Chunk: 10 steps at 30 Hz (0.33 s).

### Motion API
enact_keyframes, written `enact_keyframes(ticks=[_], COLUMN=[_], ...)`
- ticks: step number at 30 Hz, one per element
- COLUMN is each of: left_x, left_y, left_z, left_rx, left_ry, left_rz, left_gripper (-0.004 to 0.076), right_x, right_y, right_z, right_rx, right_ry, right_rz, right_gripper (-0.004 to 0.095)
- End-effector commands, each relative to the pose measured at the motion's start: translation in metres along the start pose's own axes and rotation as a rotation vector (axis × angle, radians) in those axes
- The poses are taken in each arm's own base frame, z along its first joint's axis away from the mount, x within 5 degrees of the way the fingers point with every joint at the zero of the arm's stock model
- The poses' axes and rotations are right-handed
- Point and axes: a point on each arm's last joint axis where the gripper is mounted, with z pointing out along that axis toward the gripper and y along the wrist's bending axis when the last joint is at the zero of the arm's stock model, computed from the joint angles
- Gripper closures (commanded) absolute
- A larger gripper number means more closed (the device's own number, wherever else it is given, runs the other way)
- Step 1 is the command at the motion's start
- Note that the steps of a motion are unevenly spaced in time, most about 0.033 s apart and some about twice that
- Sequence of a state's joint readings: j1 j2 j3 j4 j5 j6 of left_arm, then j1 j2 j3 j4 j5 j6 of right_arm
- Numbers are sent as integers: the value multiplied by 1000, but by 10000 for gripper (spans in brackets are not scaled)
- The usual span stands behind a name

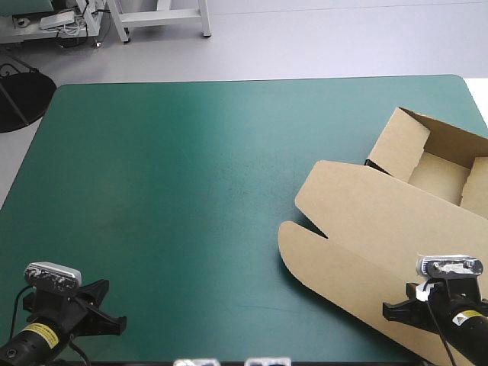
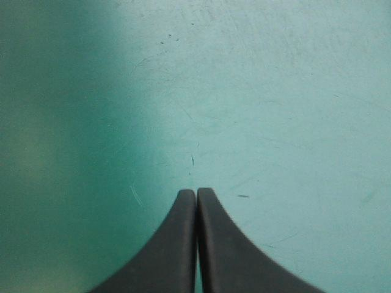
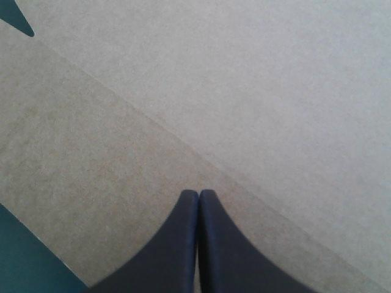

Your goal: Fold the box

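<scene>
One brown box (image 1: 381,206) lies half-made at the right of the high view. Its open tray, with raised walls (image 1: 396,141), sits toward the upper right. Its lid (image 1: 343,252) lies flat on the teal-green cover (image 1: 175,191) and reaches down to the lower right corner.

Your right gripper (image 3: 198,194) stands over that lid, its black fingers (image 3: 177,244) pressed together in one point and holding nothing. A crease (image 3: 122,115) runs across the board just ahead of them. The tips do not touch the board.

Your left gripper (image 2: 196,192), at the lower left of the high view, is likewise closed and empty. It is over bare cover, well apart from the box.

The likely trouble is that the box sits hard by the cover's right edge, part of it beyond the frame, and nothing braces it. Push on the lid with closed fingers and the whole sheet may slide or pivot rather than bend at the crease, perhaps going off the edge. A shove could also knock the raised walls down.
</scene>
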<state>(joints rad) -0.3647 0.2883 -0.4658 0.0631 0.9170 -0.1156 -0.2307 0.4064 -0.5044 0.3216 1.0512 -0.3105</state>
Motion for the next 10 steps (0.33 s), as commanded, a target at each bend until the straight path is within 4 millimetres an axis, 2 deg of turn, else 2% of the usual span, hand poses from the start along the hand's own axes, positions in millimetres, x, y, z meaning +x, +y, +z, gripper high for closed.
enact_keyframes(ticks=[1, 10], left_x=[-11, -11], left_y=[-1, -1], left_z=[-4, -4], left_rx=[12, 14], left_ry=[-70, -70], left_rz=[1, 0], left_gripper=[733, 732], right_x=[-10, -10], right_y=[0, 0], right_z=[-5, -5], right_rx=[3, 3], right_ry=[-73, -73], right_rz=[-6, -2], right_gripper=[926, 926])
